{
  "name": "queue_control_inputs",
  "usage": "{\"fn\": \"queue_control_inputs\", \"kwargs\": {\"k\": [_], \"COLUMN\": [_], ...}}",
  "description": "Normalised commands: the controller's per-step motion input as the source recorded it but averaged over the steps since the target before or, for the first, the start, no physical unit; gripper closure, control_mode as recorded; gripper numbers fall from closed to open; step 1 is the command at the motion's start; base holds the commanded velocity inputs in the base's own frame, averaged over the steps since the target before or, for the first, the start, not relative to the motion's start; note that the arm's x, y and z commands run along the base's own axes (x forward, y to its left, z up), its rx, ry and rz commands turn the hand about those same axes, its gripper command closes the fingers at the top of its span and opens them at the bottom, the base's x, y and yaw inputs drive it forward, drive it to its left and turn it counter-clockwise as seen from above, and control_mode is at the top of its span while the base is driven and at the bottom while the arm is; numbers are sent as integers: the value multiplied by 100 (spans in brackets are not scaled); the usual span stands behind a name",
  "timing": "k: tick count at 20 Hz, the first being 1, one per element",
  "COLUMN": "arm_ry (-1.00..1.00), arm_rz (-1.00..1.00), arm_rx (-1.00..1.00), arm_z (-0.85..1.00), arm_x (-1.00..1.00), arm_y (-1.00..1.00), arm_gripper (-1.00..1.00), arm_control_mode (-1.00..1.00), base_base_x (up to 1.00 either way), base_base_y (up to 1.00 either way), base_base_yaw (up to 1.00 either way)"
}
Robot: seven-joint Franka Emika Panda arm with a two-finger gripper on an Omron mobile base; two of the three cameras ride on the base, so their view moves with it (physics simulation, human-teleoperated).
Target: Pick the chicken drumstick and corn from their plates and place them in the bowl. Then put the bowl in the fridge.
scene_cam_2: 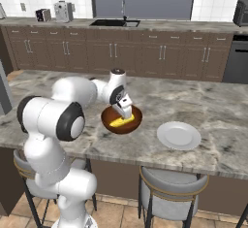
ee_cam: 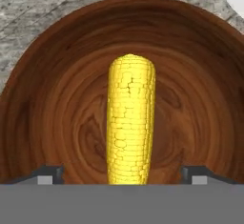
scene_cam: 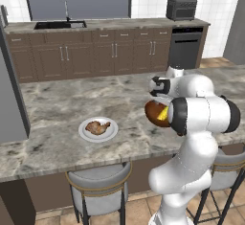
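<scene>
The short bright yellow corn cob (ee_cam: 130,123) is lying in the bottom of the round, deep, glossy reddish-brown wooden bowl (ee_cam: 57,99), stretching along the middle of the hand view between the two dark fingers (ee_cam: 47,173), which are standing wide apart at either side with clear gaps to the cob, so they are open and gripping nothing. In the right base view the cob (scene_cam_2: 121,122) is showing as a yellow patch inside the bowl (scene_cam_2: 109,120), with the white arm's gripper (scene_cam_2: 127,114) hanging directly over the bowl's opening. The bowl is sitting on the grey-veined marble table (scene_cam_2: 203,101), near its front edge. Just to one side of it in the right base view a round flat white plate with a grey rim (scene_cam_2: 178,135) is lying bare on the table. In the left base view the bowl (scene_cam: 154,111) is partly hidden behind the arm's white elbow, and the small golden-brown roasted chicken drumstick (scene_cam: 97,127) is resting on a second white plate (scene_cam: 111,134), well apart from the bowl, on the same table. Grey-seated stools (scene_cam_2: 172,188) are standing tucked under the table's front edge.
</scene>
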Motion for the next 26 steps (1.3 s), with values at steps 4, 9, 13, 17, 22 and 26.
{"fn": "queue_control_inputs", "kwargs": {"k": [4,9,13,17,22,26], "arm_ry": [-9,-10,0,12,17,6], "arm_rz": [1,7,14,14,15,7], "arm_rx": [-13,-12,-6,0,0,3], "arm_z": [56,43,43,42,41,18], "arm_x": [-30,-40,-35,-26,-25,-40], "arm_y": [26,35,31,29,25,28], "arm_gripper": [-100,-100,-100,-100,-100,-100], "arm_control_mode": [-100,-100,-100,-100,-100,-100], "base_base_x": [0,0,0,0,0,0], "base_base_y": [0,0,0,0,0,0], "base_base_yaw": [0,0,0,0,0,0]}}
